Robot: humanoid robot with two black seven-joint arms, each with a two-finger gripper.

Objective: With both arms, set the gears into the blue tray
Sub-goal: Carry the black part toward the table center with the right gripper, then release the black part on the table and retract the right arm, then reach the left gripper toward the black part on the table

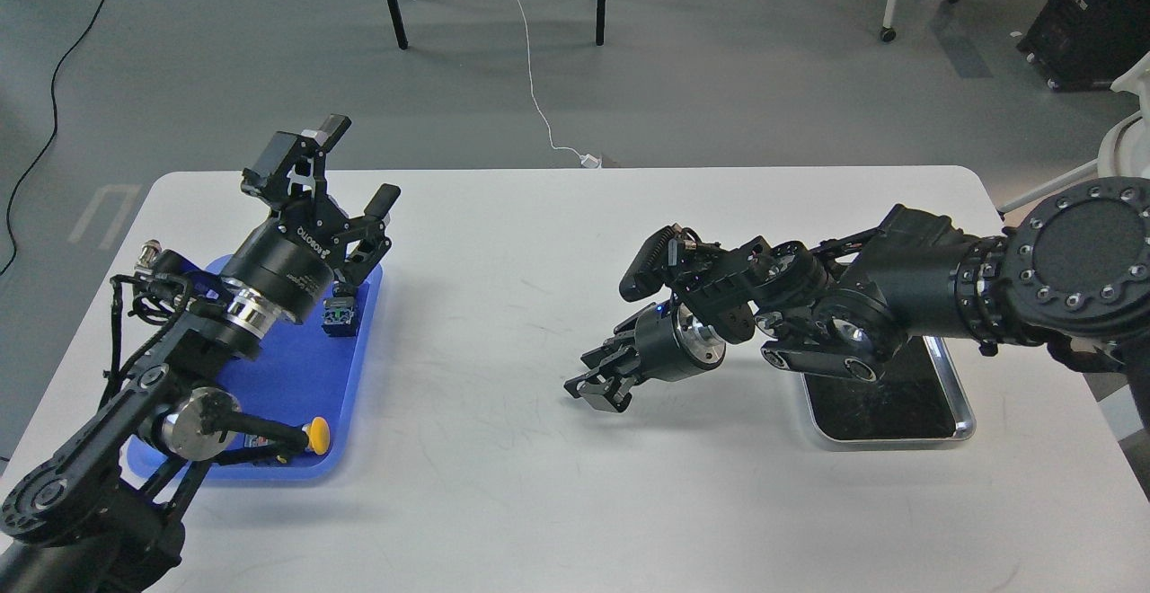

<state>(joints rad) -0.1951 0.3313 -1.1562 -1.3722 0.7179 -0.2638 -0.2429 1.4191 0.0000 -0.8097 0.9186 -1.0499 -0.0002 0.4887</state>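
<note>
The blue tray (305, 368) lies at the table's left, partly covered by my left arm. My left gripper (361, 167) hangs above the tray's far end, open, with nothing between its fingers. At mid-table my right gripper (597, 388) points down and to the left, close over the white tabletop. It is dark and its fingers run together, so its state does not show. No gears show anywhere; whether one sits in the right gripper is hidden.
Push-button switches lie in the blue tray, one (341, 313) under the left gripper and a yellow-capped one (315, 436) at the near edge. A steel tray (963, 413) with a black inside sits under the right arm. Chair and table legs stand beyond the far edge.
</note>
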